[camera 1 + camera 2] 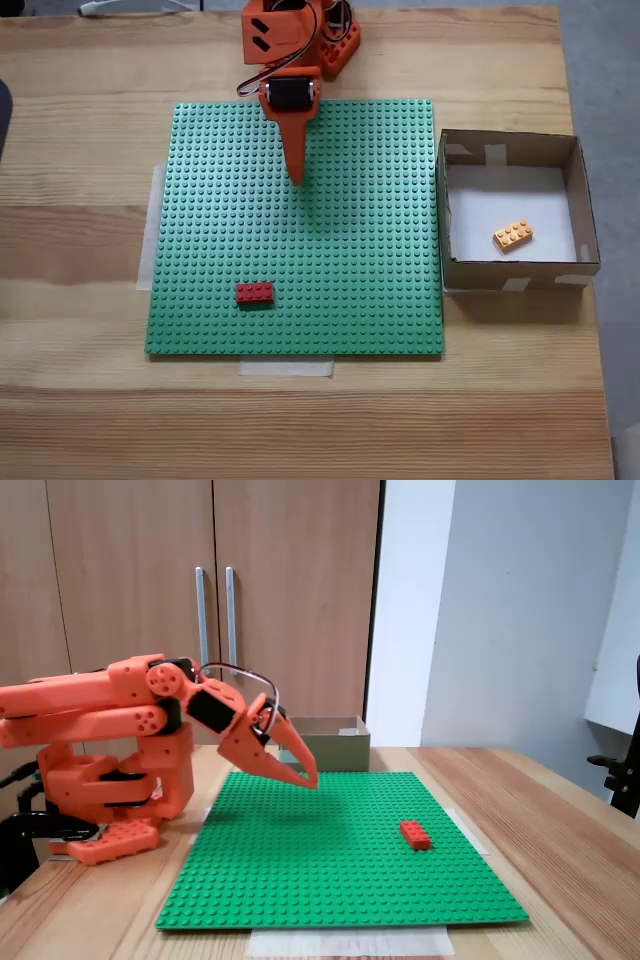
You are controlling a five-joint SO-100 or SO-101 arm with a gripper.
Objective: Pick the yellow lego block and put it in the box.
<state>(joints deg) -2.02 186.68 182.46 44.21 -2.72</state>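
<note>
The yellow lego block (513, 235) lies tilted on the white bottom inside the box (460, 270), a shallow brown cardboard box standing just right of the green baseplate in the top-down fixed view. From the side, the box (330, 748) shows behind the arm and its contents are hidden. My orange gripper (296, 178) hangs over the upper middle of the baseplate, far left of the box, its fingers together and holding nothing. In the side fixed view the gripper (308, 778) points down at the plate, a little above it.
A green studded baseplate (350, 300) is taped to the wooden table. A red brick (254, 293) sits near its front left; it appears as the red brick (415, 834) in the side fixed view. The arm's orange base (110, 780) stands behind the plate.
</note>
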